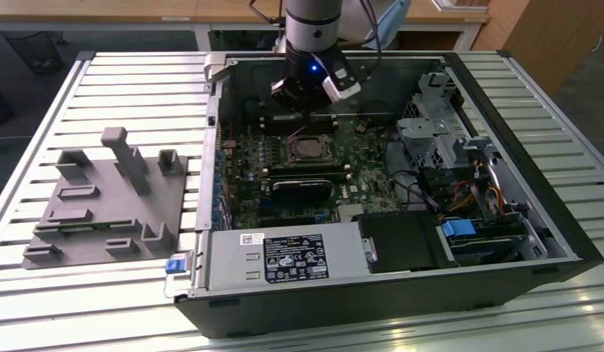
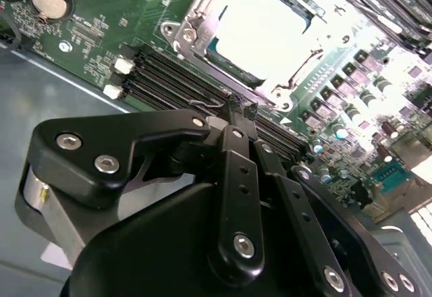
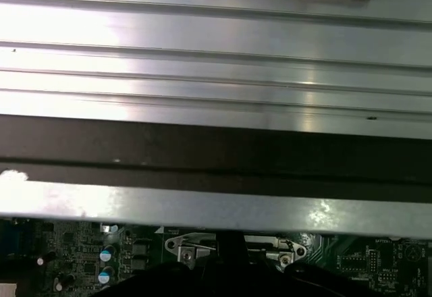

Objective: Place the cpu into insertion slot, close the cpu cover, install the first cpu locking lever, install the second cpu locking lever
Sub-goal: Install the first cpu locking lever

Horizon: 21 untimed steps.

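cpu [image 2: 270,30] seated in insertion slot [image 1: 307,150] — one end effector [image 2: 237,111] beside it

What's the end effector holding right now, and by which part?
Nothing. The end effector is shut and empty, its tips over the memory slots beside the cpu, which sits in the insertion slot.

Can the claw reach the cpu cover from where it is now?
Probably yes. In the second wrist view the claw sits just beside the cpu cover, above the memory slots, and nothing stands between them. In the exterior view the case is open above the board.
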{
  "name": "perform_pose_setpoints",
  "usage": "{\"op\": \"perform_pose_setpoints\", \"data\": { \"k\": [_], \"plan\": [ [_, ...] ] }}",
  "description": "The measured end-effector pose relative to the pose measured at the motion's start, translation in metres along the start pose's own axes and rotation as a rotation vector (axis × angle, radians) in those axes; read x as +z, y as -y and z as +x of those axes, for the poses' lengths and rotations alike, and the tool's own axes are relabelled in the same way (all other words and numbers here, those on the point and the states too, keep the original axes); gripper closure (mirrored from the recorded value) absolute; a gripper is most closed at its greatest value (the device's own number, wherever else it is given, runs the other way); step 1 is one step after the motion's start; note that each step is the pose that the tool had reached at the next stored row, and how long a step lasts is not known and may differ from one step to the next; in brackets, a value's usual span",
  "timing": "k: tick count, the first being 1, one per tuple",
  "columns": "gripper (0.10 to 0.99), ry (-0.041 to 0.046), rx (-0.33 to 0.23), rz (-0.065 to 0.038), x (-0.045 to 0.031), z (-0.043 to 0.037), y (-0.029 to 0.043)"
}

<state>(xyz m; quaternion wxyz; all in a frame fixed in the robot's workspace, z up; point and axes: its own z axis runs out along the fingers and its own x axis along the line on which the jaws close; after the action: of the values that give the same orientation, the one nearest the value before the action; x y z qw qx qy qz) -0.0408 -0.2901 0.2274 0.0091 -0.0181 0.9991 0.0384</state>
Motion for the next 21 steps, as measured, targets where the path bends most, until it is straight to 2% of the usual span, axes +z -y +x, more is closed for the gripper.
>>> {"op": "perform_pose_setpoints", "data": {
  "k": [6, 21],
  "plan": [
    [0.98, -0.0013, 0.0, 0.0, 0.004, -0.0068, 0.0006],
    [0.98, -0.0023, 0.0, 0.0, 0.0118, -0.0137, 0.0013]
  ]
}}
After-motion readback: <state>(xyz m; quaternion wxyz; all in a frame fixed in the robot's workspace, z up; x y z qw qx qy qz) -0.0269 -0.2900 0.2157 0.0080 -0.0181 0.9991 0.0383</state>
